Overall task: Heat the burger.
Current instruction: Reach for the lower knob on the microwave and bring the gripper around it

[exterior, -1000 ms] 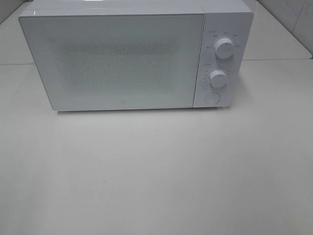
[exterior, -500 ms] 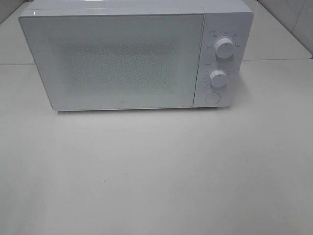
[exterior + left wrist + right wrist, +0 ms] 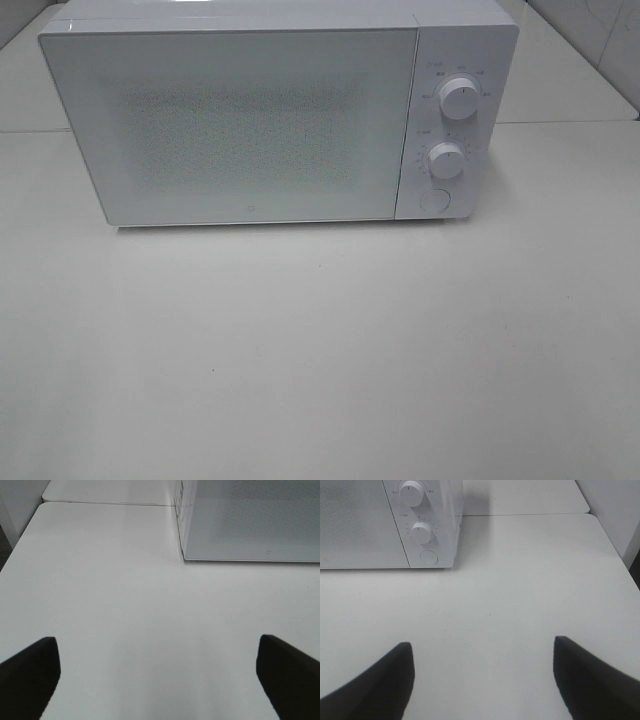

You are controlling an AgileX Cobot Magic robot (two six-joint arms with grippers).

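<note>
Burger unseen near gaping left tool [image 3: 156, 642], right tool [image 3: 482, 644]

microwave [image 3: 250, 120] blocks rear, table [image 3: 320, 350] fwd free

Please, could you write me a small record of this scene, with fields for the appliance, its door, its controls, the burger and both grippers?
appliance: white box-shaped microwave oven, standing on the white flat table
door: frosted white door, shut
controls: upper white round knob, lower white round knob, round white button beneath them
burger: not visible in any view
left gripper: fingers open, empty
right gripper: fingers open, empty
</note>
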